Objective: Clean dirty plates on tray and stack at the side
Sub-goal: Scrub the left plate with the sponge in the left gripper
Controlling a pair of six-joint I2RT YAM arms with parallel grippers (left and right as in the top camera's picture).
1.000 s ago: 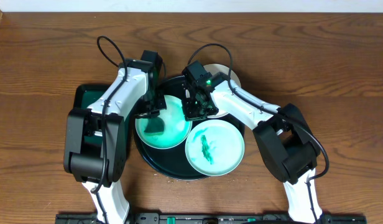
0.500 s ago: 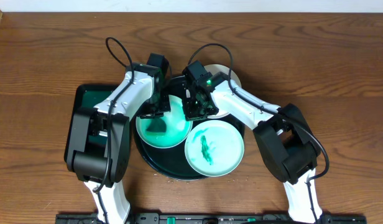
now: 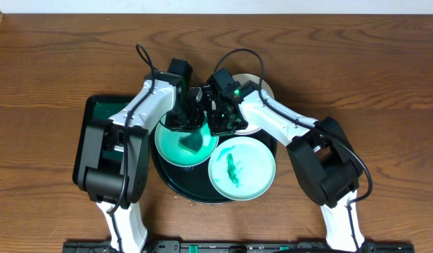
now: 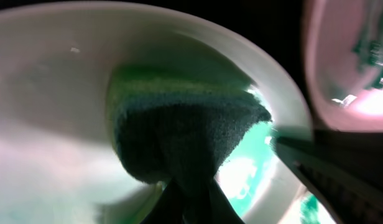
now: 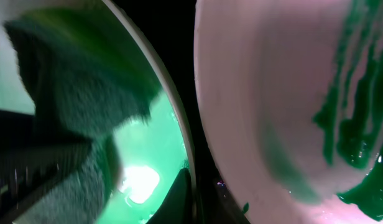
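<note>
The black tray (image 3: 176,184) holds two mint plates. My left gripper (image 3: 189,129) is shut on a dark green cloth (image 3: 191,143) and presses it on the left mint plate (image 3: 169,144). In the left wrist view the cloth (image 4: 179,134) covers the middle of that plate (image 4: 48,112). My right gripper (image 3: 221,125) pinches this plate's right rim (image 5: 179,134) between its fingers (image 5: 194,193). The second mint plate (image 3: 253,169) carries a dark green smear (image 3: 232,169). The white plate (image 3: 254,81) shows at the tray's back right, mostly hidden by my right arm.
A dark green rectangular tray (image 3: 97,112) lies left of the black tray, under my left arm. Both arms cross above the back half of the black tray. Bare wooden table (image 3: 385,84) lies to the right and behind.
My left gripper has dragged the cloth rightward across the left mint plate, from its left part toward its right rim. My right gripper has stayed on the rim.
</note>
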